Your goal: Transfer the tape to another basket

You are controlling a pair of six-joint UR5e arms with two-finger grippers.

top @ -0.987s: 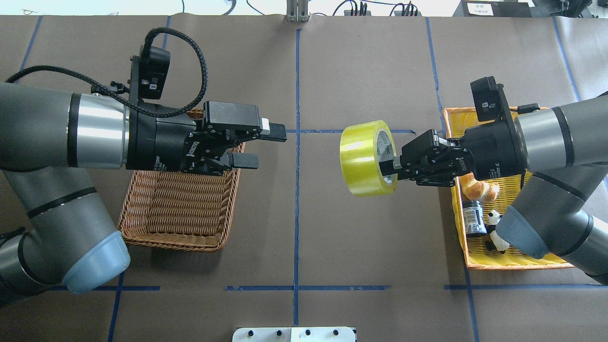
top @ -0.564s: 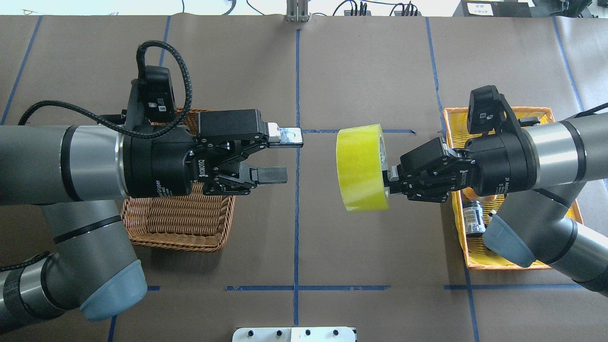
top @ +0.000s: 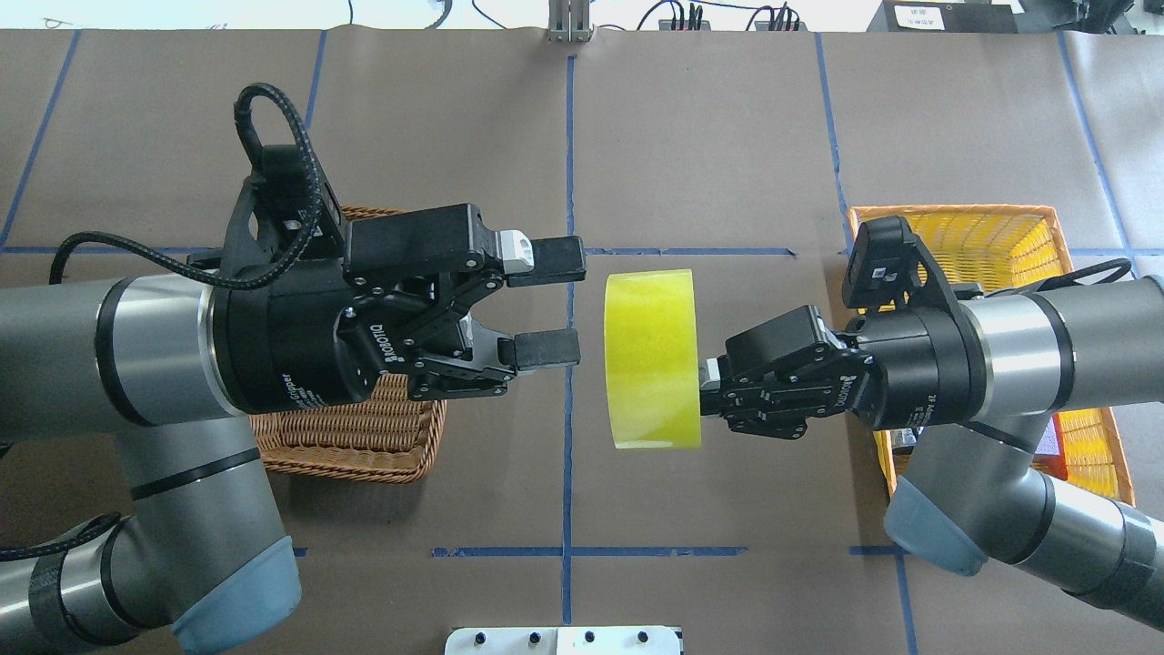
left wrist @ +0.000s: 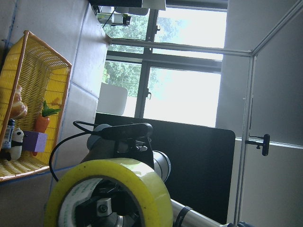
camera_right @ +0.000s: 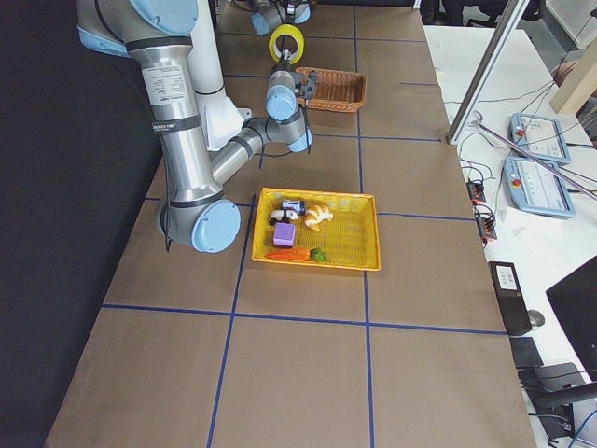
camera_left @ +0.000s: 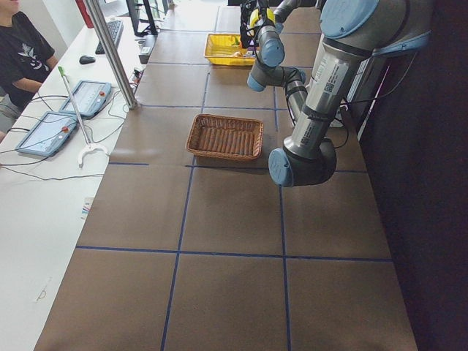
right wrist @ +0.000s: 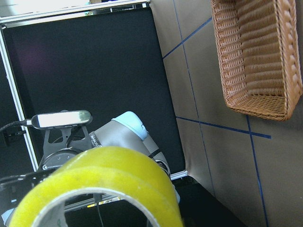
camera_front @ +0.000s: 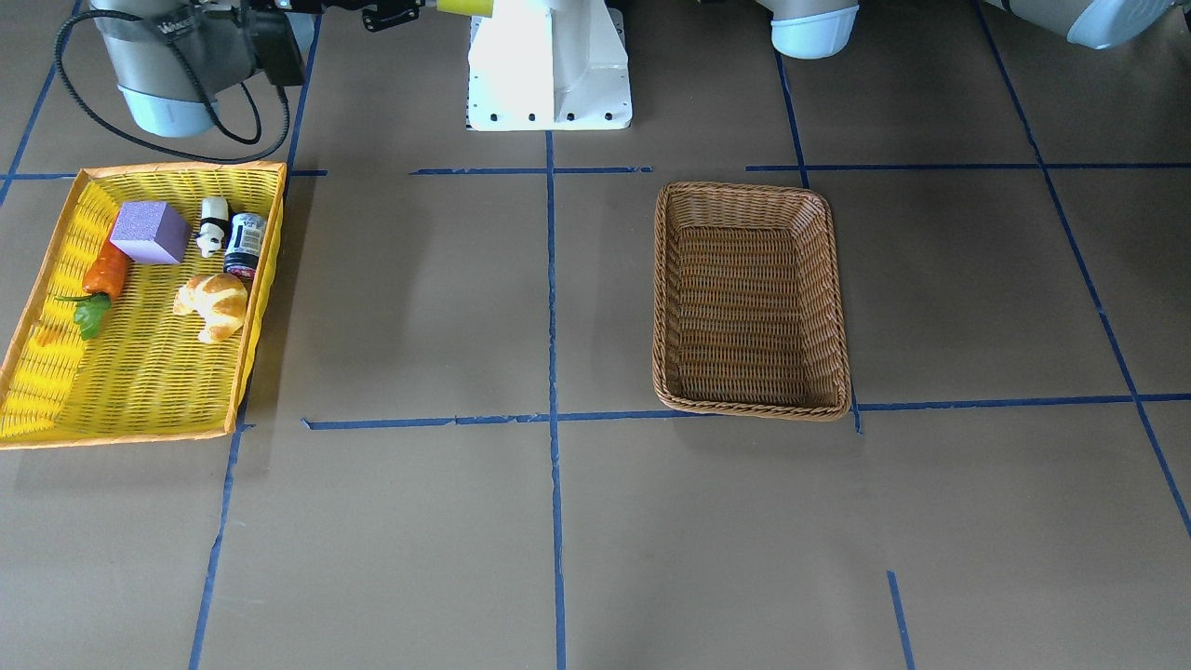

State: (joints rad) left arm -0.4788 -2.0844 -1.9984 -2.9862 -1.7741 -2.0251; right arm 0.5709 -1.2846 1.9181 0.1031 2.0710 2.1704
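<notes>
Both arms have closed in toward the middle blue line since the earlier overhead frame. The roll has turned so that its yellow band faces up.

The right claw is clamped on the tape, gripping the rim on its own side. This leaves the far face of the roll free for the other arm. The left wrist view shows the black fingers inside the white core.

The left claw is spread wide, just beside the roll but not touching it, with its gap turned toward that free face. It looks set up to receive a hand-over. The gap seems narrower than the roll is across, so the left claw would probably pinch the roll's wall rather than span it.

The tape hangs in the air above the table, between the two baskets. The brown wicker basket sits under the left arm, so only that arm can easily drop the roll in. The yellow basket lies behind the right arm.
</notes>
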